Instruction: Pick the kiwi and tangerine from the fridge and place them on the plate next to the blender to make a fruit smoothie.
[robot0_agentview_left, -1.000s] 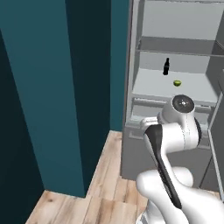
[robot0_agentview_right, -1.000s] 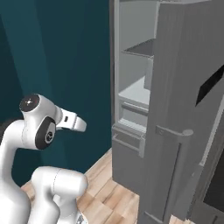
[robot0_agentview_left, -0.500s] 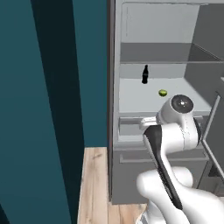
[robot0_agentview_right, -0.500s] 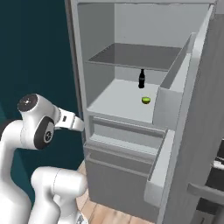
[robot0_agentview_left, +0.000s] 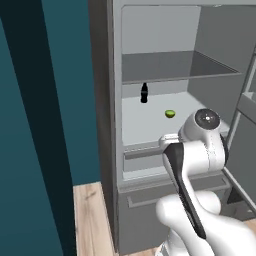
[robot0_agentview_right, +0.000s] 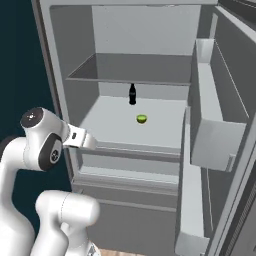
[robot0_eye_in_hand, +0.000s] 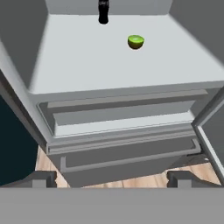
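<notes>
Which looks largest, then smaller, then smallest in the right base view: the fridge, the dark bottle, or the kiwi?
1. The fridge, by far the largest.
2. The bottle, a small dark upright shape at the back of the shelf.
3. The kiwi, smallest, though it sits slightly nearer the camera than the bottle.

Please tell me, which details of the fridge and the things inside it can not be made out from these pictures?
- Bottle: its top is cut off by the upper edge of the hand view; any label is too small in both base views.
- Kiwi: too small for surface detail in the left base view.
- Fridge drawer: closed front hides its contents.
- Right side of the lower fridge front: covered by the arm, left base view.
</notes>
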